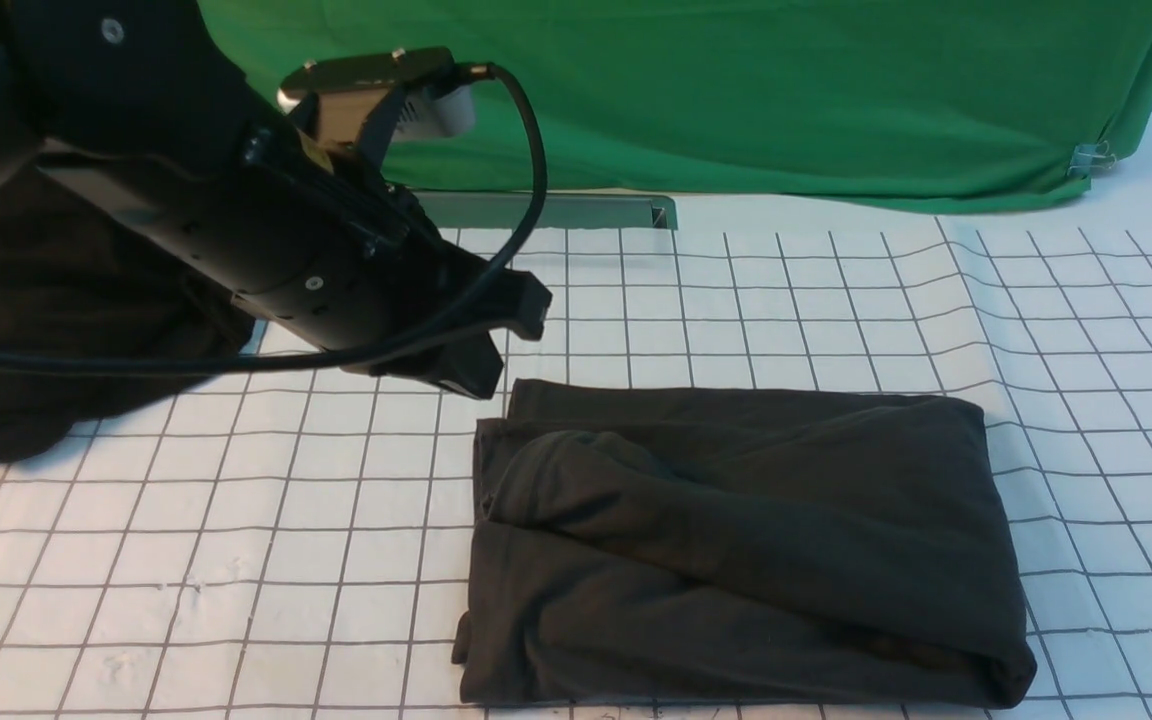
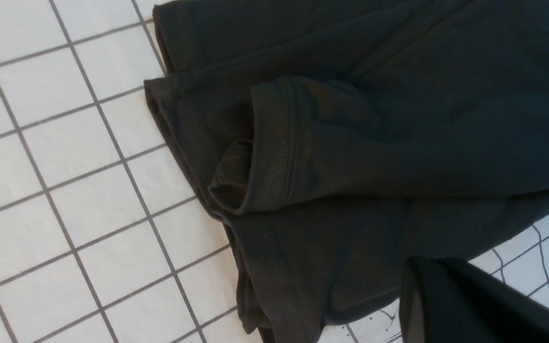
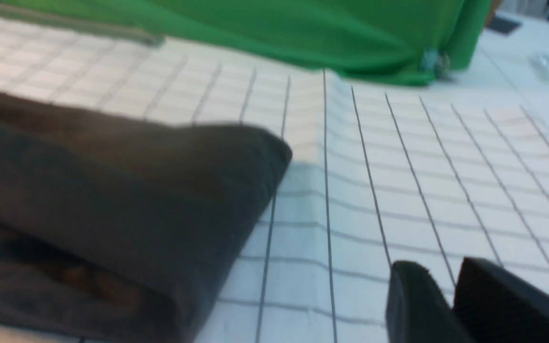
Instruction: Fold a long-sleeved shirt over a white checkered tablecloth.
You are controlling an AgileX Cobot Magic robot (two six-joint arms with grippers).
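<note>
Black fabric is lying in two places on the white checkered tablecloth [image 1: 736, 300] covering the table: one loose dark heap [image 1: 26, 330] at the far left, partly hidden behind the left arm [image 1: 186, 180], and one long-sleeved shirt [image 1: 736, 540] folded into a compact rectangle near the middle front. The left end effector [image 1: 496, 340] is hanging above the cloth just beyond the shirt's far left corner, not touching it; its fingers are shut, holding nothing. In the left wrist view, one dark finger [image 2: 470, 305] is intruding at the picture's edge over the shirt [image 2: 350, 143], where a stitched cuff is lying folded on top of the layers.

Bare grid is stretching openly between the heap and the shirt's left edge, and again from the shirt's right edge to the cloth's right side, where the sheet is rippling in shallow wrinkles. One green draped cloth [image 1: 736, 90] is closing off the back, with one grey metal bar [image 1: 556, 210] lying along its foot and a clip [image 1: 1091, 155] pinching its right corner.

The right end effector [image 3: 446, 305] is out of the front view; its own camera is showing two dark fingertips [image 3: 412, 305] sitting close together, holding nothing, low over the tablecloth [image 3: 446, 190] just beside the shirt's rounded folded corner [image 3: 136, 205].
</note>
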